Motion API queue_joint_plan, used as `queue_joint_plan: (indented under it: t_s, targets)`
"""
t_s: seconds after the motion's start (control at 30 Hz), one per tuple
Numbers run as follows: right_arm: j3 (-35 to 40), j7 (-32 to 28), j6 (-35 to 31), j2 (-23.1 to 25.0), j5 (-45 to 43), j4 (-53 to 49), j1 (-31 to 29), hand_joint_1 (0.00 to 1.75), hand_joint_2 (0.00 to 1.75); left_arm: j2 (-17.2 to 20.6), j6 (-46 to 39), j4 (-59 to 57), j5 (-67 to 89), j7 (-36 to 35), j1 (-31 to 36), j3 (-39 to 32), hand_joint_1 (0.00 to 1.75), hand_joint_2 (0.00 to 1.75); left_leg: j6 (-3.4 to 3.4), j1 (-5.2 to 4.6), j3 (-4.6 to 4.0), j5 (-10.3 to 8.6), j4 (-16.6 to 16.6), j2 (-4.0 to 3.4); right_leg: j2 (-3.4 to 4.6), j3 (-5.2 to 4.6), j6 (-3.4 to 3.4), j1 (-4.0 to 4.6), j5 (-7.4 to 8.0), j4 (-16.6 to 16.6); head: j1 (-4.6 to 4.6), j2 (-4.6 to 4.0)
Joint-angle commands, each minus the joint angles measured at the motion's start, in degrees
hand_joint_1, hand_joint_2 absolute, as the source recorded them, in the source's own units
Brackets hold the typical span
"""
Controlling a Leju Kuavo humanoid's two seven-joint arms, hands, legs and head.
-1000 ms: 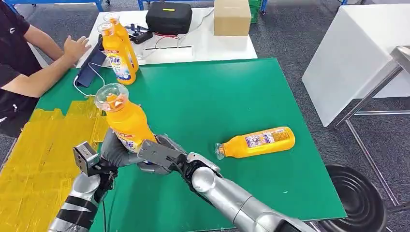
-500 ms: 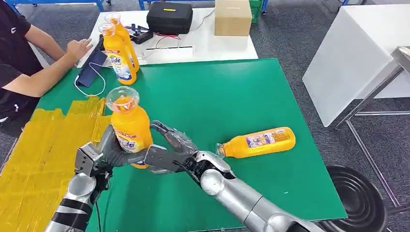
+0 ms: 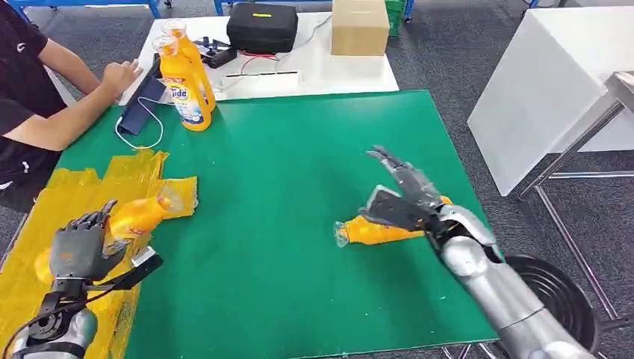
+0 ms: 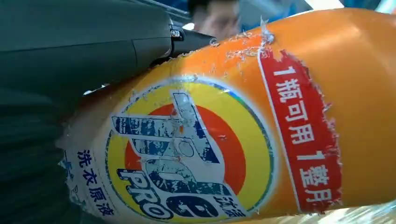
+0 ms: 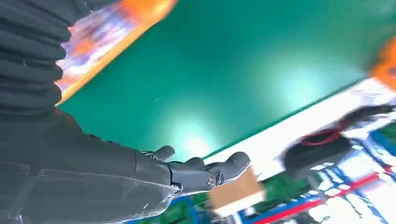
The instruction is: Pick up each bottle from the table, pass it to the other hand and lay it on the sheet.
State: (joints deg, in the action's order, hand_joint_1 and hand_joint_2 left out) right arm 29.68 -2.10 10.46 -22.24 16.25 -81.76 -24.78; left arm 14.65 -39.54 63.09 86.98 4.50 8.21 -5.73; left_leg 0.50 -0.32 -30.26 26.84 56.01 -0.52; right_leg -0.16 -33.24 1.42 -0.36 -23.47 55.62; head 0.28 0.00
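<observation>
Over at the lower left of the head view, the left hand (image 3: 78,247) has its fingers wrapped round an orange bottle (image 3: 138,215), which lies tilted nearly flat over the yellow sheet (image 3: 45,202), neck toward the green table (image 3: 299,149). I can't tell whether it rests on the sheet yet. From the left wrist view its label (image 4: 187,149) sits right against the palm. This looks like the laying-down step, so the fingers would need to let go next. Right of centre, the right hand (image 3: 400,194) hovers spread, holding nothing, over a second bottle (image 3: 366,230) lying on its side; it seems to be backing off, not about to close on that one. Two more bottles (image 3: 183,75) stand upper left, near a person's hand (image 3: 119,75).
</observation>
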Motion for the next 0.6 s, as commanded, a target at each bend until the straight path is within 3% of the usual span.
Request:
queue_joint_plan:
  t_s: [0.03,0.17,0.43,0.47,0.5,0.6]
  targets:
    - [-3.4,3.1,9.1,-25.8,-8.5,-8.5,-1.5,0.0,1.75,6.8,-0.5,-29.3,3.0,-5.2,9.9,8.1,1.75,1.75,-0.01,-0.03,-0.04,-0.01,0.1,0.43,-0.39,0.07,0.04,-0.03,-0.11,0.1,0.0,0.0]
    - [-4.5,4.3,11.5,-32.7,-11.3,-10.5,1.9,0.0,1.75,5.7,1.4,-33.1,2.7,-1.5,12.0,9.4,1.75,1.75,-0.02,0.04,0.0,0.12,0.3,0.73,-0.65,0.22,0.05,0.02,-0.28,0.2,-0.02,0.0]
    - [-3.7,5.0,11.4,-33.9,-10.9,-11.6,5.1,0.0,1.75,5.4,3.5,-32.7,0.0,3.0,11.6,10.3,1.75,1.75,0.2,-0.11,0.15,-0.04,0.0,0.62,-0.53,0.43,0.16,-0.25,-0.02,0.0,-0.04,0.0]
    - [-3.2,5.3,11.5,-33.4,-10.1,-11.2,5.7,0.0,1.75,5.3,4.3,-32.4,-1.2,4.6,11.3,10.4,0.24,1.75,0.26,-0.16,0.19,-0.03,-0.1,0.63,-0.55,0.45,0.18,-0.29,-0.03,-0.1,-0.07,0.0]
    - [-2.5,5.3,11.5,-32.7,-9.0,-10.6,6.0,0.0,1.75,4.9,5.1,-32.1,-3.4,6.5,11.1,10.2,0.0,1.75,0.16,-0.02,0.1,-0.08,-0.1,0.48,-0.37,0.36,0.11,-0.16,0.11,-0.1,-0.07,0.0]
    - [1.1,4.5,11.6,-28.5,-4.6,-6.0,4.9,0.0,1.75,4.2,8.2,-30.1,-9.8,11.9,11.0,11.5,0.0,1.75,0.25,-0.04,0.37,-0.22,-0.2,0.57,-0.49,0.61,0.17,-0.17,0.13,-0.3,-0.07,0.02]
